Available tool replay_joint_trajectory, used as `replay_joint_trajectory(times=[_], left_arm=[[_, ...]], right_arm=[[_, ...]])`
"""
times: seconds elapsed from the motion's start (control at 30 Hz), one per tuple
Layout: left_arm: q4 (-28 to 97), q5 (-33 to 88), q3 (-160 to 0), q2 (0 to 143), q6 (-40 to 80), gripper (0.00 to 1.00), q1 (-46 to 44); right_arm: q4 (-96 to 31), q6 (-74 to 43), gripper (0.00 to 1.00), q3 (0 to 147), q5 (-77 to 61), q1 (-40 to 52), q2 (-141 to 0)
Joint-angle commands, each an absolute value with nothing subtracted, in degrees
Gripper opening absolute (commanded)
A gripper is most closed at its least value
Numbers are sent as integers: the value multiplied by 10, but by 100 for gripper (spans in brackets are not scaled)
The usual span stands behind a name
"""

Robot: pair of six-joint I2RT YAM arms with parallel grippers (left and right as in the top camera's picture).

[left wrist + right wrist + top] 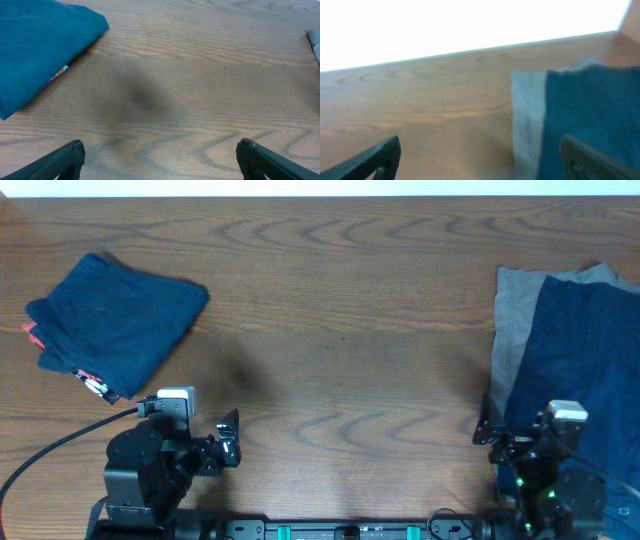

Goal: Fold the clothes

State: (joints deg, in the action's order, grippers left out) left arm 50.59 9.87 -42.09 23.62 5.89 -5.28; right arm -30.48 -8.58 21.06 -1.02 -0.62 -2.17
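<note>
Overhead is evenly lit and pretty sharp. Left wrist shows a soft shadow (137, 95) smudged on the counter (200, 50). Right wrist is blurry, top totally blown out white.

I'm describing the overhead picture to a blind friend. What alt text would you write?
Wooden table from above: a folded dark blue garment at left, a blue cloth lying on a grey cloth at right. Near edge: left gripper and right gripper, both open and empty.
</note>
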Motion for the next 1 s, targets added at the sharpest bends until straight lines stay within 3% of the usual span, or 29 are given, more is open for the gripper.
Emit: replay_joint_trajectory(times=[0.0,0.23,0.97], left_arm=[[505,92,-420,235,51,98,-52],[505,92,-420,235,51,98,-52],[505,92,-420,235,51,98,-52]], right_arm=[[-236,-63,99,155,-48,-1,-6],[-63,-23,99,41,-92,-1,-3],[-46,-21,99,10,-114,-1,-3]])
